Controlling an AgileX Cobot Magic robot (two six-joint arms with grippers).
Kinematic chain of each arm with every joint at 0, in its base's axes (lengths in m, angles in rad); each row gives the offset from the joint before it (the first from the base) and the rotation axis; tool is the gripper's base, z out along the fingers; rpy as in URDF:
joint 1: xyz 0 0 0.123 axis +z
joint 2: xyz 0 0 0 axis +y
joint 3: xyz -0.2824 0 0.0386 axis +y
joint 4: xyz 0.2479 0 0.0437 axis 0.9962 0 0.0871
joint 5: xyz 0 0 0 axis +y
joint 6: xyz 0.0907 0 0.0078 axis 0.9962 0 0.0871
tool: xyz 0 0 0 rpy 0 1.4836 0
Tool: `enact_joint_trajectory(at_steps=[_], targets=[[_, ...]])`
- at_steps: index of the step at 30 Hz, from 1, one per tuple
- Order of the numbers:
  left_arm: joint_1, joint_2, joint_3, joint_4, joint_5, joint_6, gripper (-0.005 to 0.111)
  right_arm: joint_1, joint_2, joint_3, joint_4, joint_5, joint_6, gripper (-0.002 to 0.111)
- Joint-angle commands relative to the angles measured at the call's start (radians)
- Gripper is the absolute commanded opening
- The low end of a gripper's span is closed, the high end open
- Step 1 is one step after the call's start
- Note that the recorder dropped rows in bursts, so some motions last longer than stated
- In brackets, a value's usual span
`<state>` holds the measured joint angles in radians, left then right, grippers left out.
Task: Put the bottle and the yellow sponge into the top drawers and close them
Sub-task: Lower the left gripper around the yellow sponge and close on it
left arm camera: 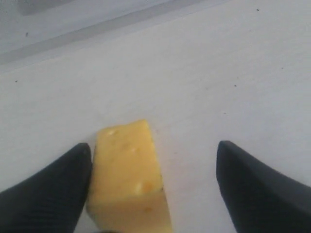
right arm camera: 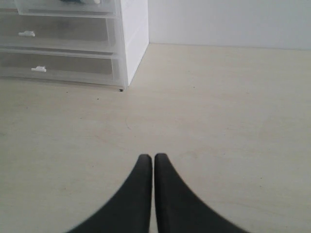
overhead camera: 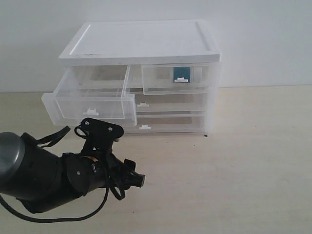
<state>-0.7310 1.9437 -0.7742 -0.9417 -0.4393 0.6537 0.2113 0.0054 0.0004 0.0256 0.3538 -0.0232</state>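
Your cabinet (overhead camera: 141,44) stands at the back of the table (overhead camera: 253,161), its left top drawer (overhead camera: 87,105) pulled out forward and its right top drawer (overhead camera: 161,80) pushed in with the bottle (overhead camera: 182,73) inside. In front of it, the sponge (left arm camera: 129,179) lies on the table between the fingers of your left gripper (left arm camera: 153,144), touching one and apart from the other. Your right gripper (right arm camera: 153,162) hangs over the table, the cabinet's corner ahead of it.

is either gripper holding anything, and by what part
Nothing held. The left gripper stands open around the yellow sponge, one finger at its side; the right gripper is shut, empty.
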Motion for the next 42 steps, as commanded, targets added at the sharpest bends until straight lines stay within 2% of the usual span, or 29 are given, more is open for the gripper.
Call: enact_joint_trajectory(at_steps=[1,9,12,17,24,28,32,38,42], targets=[[0.002,0.020,-0.030,-0.042,0.016,0.008,0.063,-0.002,-0.005,0.000,-0.008,-0.007,-0.002,0.000],[0.002,0.020,-0.030,-0.167,0.000,0.146,0.059,-0.002,-0.005,0.000,-0.008,-0.007,-0.002,0.000],[0.002,0.020,-0.030,-0.206,0.000,0.190,0.045,-0.002,-0.005,0.000,-0.008,-0.007,-0.002,0.000],[0.002,0.017,-0.030,-0.221,0.022,0.239,0.004,-0.002,-0.005,0.000,-0.008,-0.007,-0.002,0.000],[0.002,-0.057,-0.018,-0.228,0.081,0.267,0.004,-0.002,-0.005,0.000,-0.008,-0.007,-0.002,0.000],[0.000,-0.116,0.008,-0.277,0.126,0.344,0.004,-0.002,-0.005,0.000,-0.008,-0.007,-0.002,0.000],[0.000,-0.188,0.079,-0.391,0.171,0.479,0.004,-0.002,-0.005,0.000,-0.008,-0.007,-0.002,0.000],[0.000,-0.259,0.154,-0.398,0.208,0.486,0.004,-0.002,-0.005,0.000,-0.008,-0.007,-0.002,0.000],[0.000,-0.330,0.219,-0.390,0.331,0.491,0.004,-0.002,-0.005,0.000,-0.008,-0.007,-0.002,0.000]])
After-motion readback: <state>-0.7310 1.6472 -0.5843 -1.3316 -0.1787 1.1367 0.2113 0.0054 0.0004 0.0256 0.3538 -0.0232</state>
